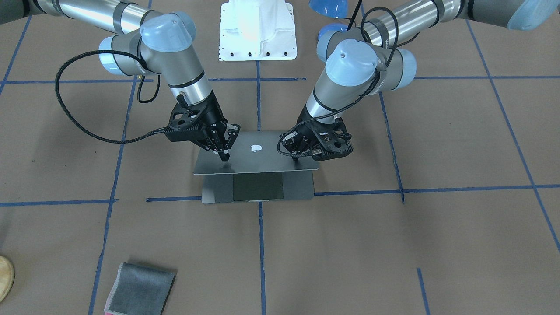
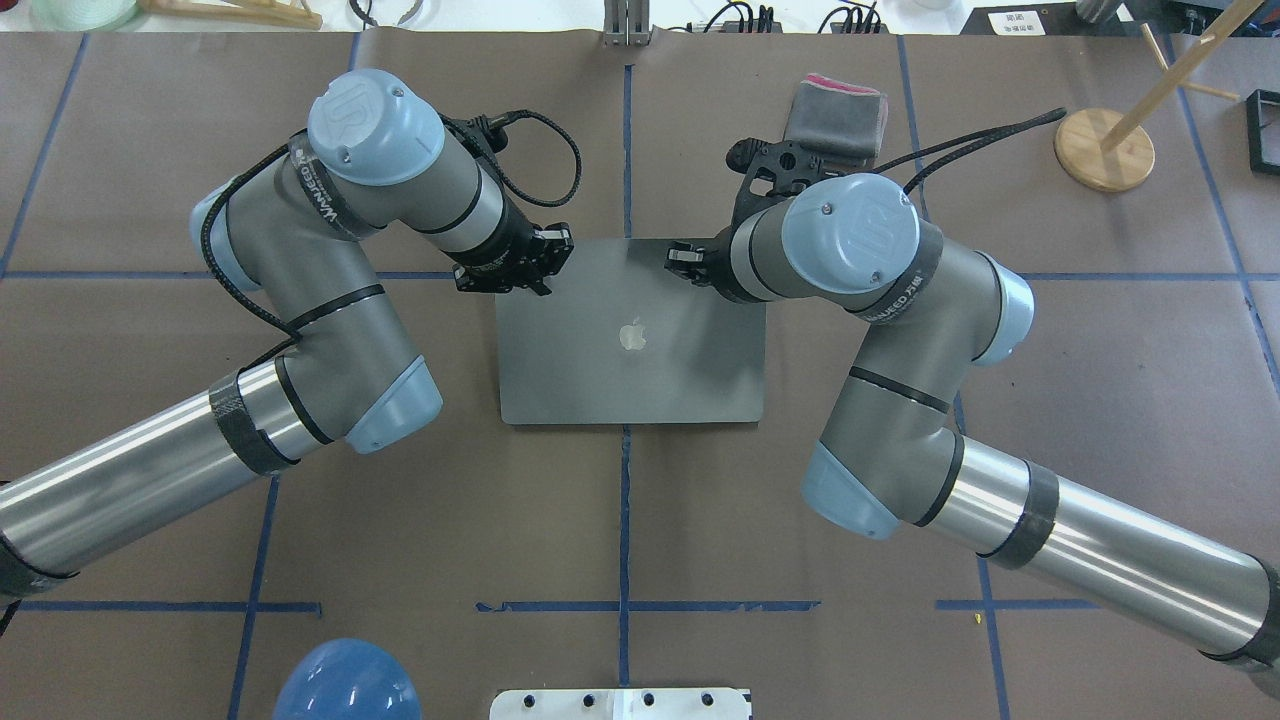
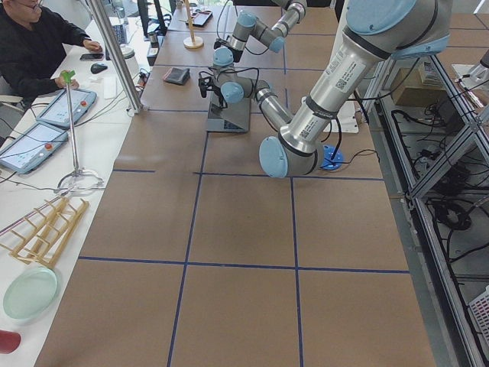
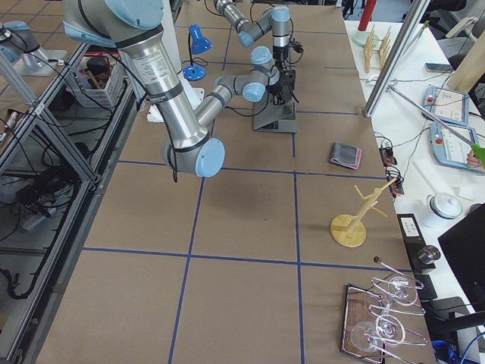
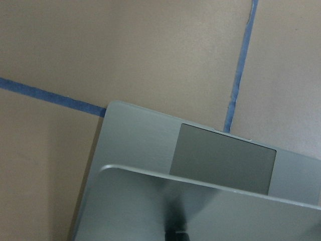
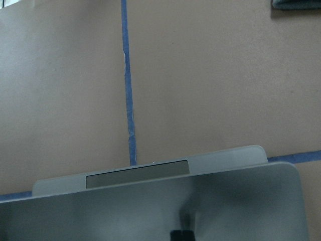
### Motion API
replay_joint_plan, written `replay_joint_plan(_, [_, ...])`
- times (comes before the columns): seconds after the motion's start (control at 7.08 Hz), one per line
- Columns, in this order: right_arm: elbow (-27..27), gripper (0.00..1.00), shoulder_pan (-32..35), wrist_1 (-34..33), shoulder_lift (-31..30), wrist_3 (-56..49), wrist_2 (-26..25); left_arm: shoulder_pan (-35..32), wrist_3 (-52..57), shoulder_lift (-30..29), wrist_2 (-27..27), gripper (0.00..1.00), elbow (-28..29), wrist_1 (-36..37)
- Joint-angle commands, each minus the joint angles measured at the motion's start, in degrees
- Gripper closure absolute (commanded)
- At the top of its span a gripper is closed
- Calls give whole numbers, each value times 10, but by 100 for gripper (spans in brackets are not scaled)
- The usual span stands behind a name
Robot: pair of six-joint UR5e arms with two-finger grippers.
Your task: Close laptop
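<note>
two grippers on the lid, one near each side, both toward its free edge. the left gripper and the right gripper each have their fingers drawn together to a single point, nothing between them, tips down on the metal. each wrist view shows only one dark nub at the bottom edge, so i read both as pinched closed, though the tips are small there.

the laptop sits mid-table on the brown paper, hinge toward the robot. the lid is tilted well down over the base but not flat: the trackpad and the front strip of the palm rest show beyond its edge. judged as late in the closing, with the final lowering left.

risks from here:
- the lid is smooth metal and the contact is two narrow points; a push angled forward could skate the tips off the free edge
- if one arm descends faster than the other, the lid takes a twist across the hinge
- near shut the lid may drop on its own and slap the base if the tips lose contact
- a forward push could slide the base on the paper instead of folding the lid
- hard point pressure bears on the screen behind

folded grey cloth lies well apart, no concern
</note>
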Motion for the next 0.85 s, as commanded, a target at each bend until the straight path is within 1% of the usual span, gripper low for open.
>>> replay_joint_plan(0.0, [-43,100,12,2,27,-6,20,-1,2,-14,0,100,51,-34])
replay_joint_plan(0.42, [-33,100,59,2,30,-25,88,0,2,-25,0,100,124,-87])
replay_joint_plan(0.57, [-26,99,74,2,30,-26,113,1,2,-27,0,100,137,-88])
replay_joint_plan(0.71, [-22,99,82,2,30,-26,127,1,2,-28,0,100,144,-88])
